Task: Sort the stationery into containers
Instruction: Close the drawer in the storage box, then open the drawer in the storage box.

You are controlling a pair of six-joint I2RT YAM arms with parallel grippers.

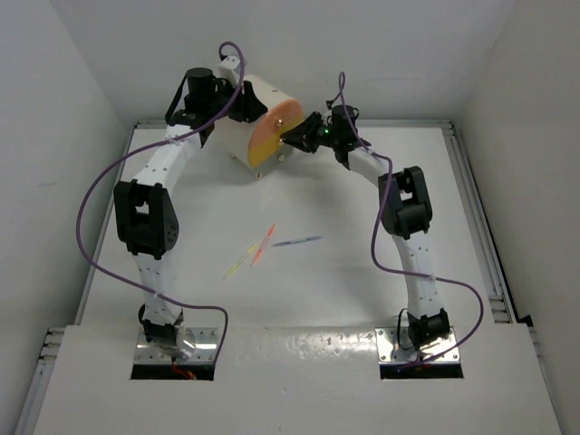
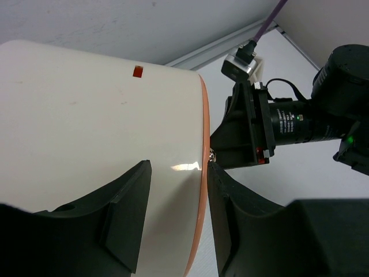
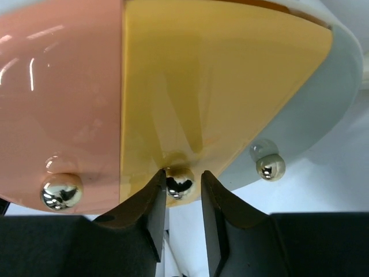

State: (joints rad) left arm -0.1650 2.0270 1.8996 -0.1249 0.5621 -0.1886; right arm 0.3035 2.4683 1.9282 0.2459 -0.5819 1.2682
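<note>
Overhead, the cream-white cabinet (image 1: pixel 256 111) was seen at the far end of the counter (image 1: pixel 317 299), with its coloured front turned toward the right arm. Three thin pens were left loose at mid-counter, well apart from the cabinet: a pink pen (image 1: pixel 264 243) was laid beside a yellow pen (image 1: pixel 238 264), and a blue pen (image 1: pixel 297 241) was set just beside them to the right. The left fingers (image 2: pixel 135 190) were held apart over the cabinet's rounded white side, next to the peach edge of its front; no part was seen pinched between them, and whether they were pressed against the shell could not be told. The right fingers (image 3: pixel 155 196) were placed on either side of the small metal knob (image 3: pixel 180 183) at the lower tip of the yellow-orange drawer (image 3: pixel 202 81). They were loosened rather than clenched, a sliver of gap being visible at one side of the knob. The pink-peach drawer (image 3: pixel 57 86) was seen alongside, its front level with the yellow one, with its own knob (image 3: pixel 61 191) untouched. Purple cables (image 1: pixel 91 217) were looped beside both arms.
</note>
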